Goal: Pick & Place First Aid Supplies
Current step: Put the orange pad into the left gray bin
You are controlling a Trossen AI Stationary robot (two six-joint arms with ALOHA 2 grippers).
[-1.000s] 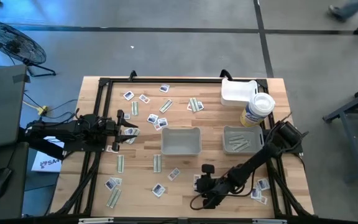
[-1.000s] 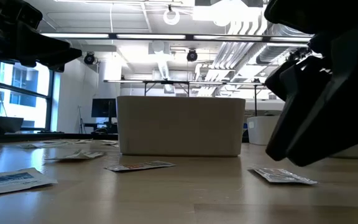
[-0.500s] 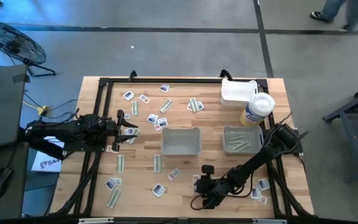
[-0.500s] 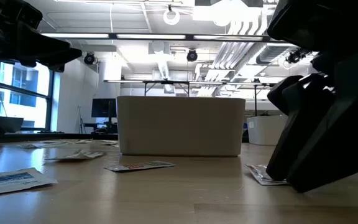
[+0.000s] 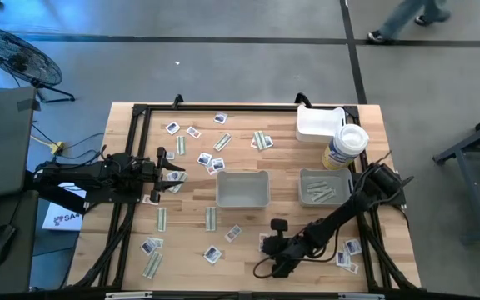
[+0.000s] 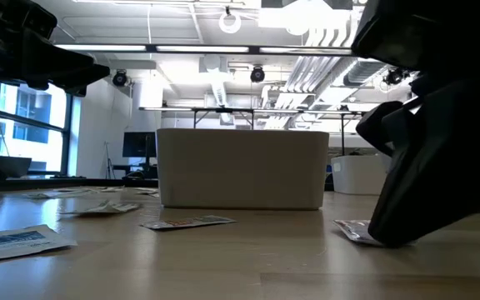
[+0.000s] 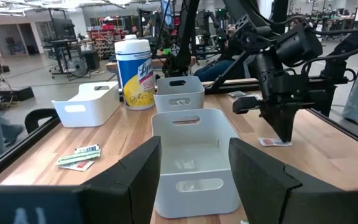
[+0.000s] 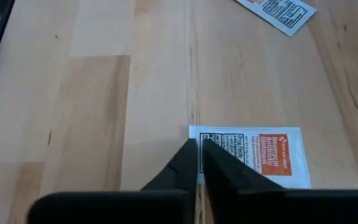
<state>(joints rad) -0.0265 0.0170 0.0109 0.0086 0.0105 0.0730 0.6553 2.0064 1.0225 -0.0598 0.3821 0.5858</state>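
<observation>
Right gripper [image 8: 199, 149] low at the table [image 5: 248, 250] near its front edge, fingers pressed together on the edge of a white packet with orange print [image 8: 260, 152], left gripper [image 7: 191, 162] partly open, empty, above the table's left side, other packets [image 5: 215, 165] scattered around two grey trays [image 5: 242, 189].

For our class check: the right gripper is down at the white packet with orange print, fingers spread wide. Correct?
Not quite. The right gripper is at the white packet with orange print, but its fingers are closed together at the packet's edge, as the right wrist view shows.
</observation>
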